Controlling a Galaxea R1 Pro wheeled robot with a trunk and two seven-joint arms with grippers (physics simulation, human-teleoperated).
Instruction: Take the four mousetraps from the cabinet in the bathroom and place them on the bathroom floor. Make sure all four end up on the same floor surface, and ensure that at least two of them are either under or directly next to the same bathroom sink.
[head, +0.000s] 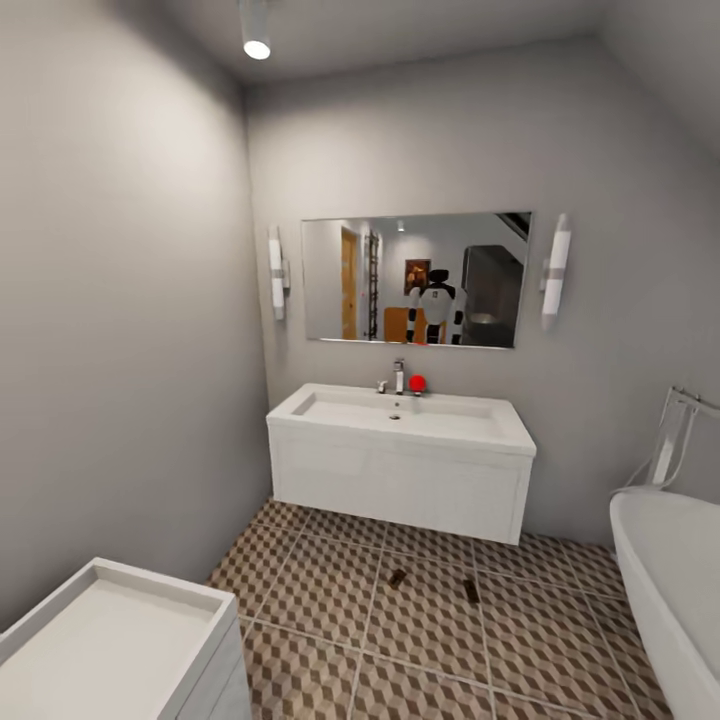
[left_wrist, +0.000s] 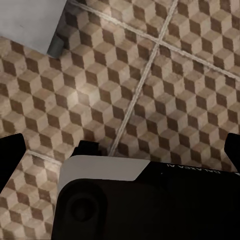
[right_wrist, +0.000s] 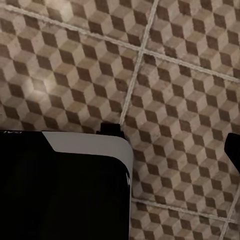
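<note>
Two small dark-brown mousetraps lie on the cube-patterned bathroom floor (head: 330, 590) in the head view, one (head: 397, 577) and the other (head: 471, 590), both just in front of the white sink (head: 400, 440) on its box vanity, a short gap apart. The cabinet is in view. In the left wrist view my left gripper (left_wrist: 120, 152) hangs open over bare tiles, with a black fingertip (left_wrist: 11, 155) at each side edge and nothing between them. My right gripper (right_wrist: 122, 150) also hangs over bare tiles; one fingertip (right_wrist: 234, 150) shows far out at the edge.
A mirror (head: 415, 280) above the sink reflects the robot. An oval white bathtub (head: 670, 590) stands at the right, and the white cabinet sits close at the lower left. My own dark body (left_wrist: 150, 205) blocks the near part of both wrist views.
</note>
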